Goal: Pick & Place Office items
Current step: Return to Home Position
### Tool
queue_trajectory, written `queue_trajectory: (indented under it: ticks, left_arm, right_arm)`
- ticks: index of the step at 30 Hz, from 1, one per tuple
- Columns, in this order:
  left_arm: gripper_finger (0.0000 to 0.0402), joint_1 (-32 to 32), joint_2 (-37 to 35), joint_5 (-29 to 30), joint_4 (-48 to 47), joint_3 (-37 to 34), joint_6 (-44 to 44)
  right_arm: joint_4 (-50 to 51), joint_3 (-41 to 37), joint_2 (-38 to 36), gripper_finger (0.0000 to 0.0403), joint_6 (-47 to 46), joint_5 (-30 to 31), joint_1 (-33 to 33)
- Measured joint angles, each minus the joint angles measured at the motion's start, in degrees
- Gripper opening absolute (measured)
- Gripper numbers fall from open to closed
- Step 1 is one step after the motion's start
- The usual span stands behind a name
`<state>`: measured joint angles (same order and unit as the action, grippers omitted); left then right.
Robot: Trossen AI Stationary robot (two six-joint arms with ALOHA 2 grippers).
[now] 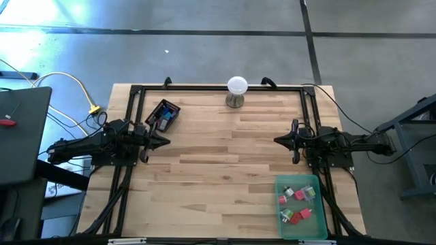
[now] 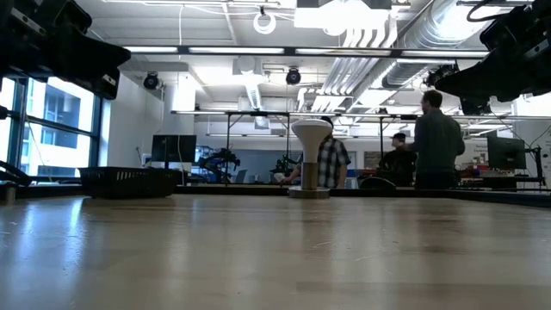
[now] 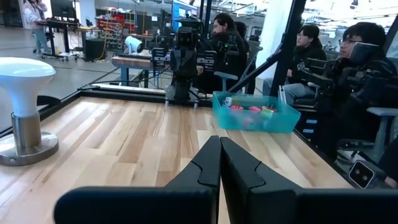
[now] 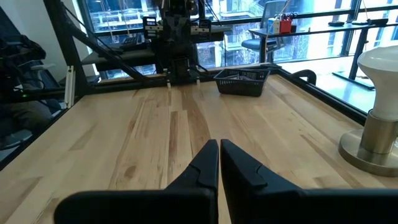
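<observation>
The office items [image 1: 297, 203] are small red, pink and green pieces lying inside a teal tray [image 1: 316, 224] at the table's near right corner; the left wrist view shows them as office items [image 3: 249, 109] in that tray [image 3: 252, 121]. A few more pieces [image 1: 163, 117] sit in a black mesh basket [image 1: 170, 107] at the far left. My left gripper [image 1: 165, 141] hovers shut at the table's left side, just near of the basket. My right gripper [image 1: 277, 140] hovers shut at the right side, far of the tray. Both fingertip pairs are closed in the wrist views [image 3: 220, 142] [image 4: 219, 144].
A white flared bulb on a metal stand [image 1: 236, 91] sits at the middle of the table's far edge. A black frame [image 1: 204, 88] borders the far and side edges. Bare wood [image 1: 218, 177] lies between the arms. People sit and stand in the room beyond the table.
</observation>
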<state>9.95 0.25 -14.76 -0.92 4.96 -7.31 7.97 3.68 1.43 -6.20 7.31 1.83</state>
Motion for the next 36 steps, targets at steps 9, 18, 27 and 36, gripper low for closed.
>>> queue_trajectory:
  ticks: [9,18,27,36]
  left_arm:
    - [0.0000,-0.01,0.00,0.00,0.10,0.06,0.00]
    - [0.0000,0.01,0.00,0.00,0.10,0.09,0.00]
    - [0.0000,0.01,0.00,0.09,0.20,0.07,-0.02]
    - [0.0000,0.01,0.65,1.32,4.27,-4.17,0.03]
  right_arm:
    - [0.00,0.00,0.00,0.0004,0.00,0.00,0.00]
    - [0.00,0.00,0.01,0.0004,-0.02,0.00,0.00]
    - [0.00,0.00,0.02,0.0004,-0.02,0.00,0.00]
    - [0.00,-0.02,0.02,0.0004,-0.02,-0.02,0.00]
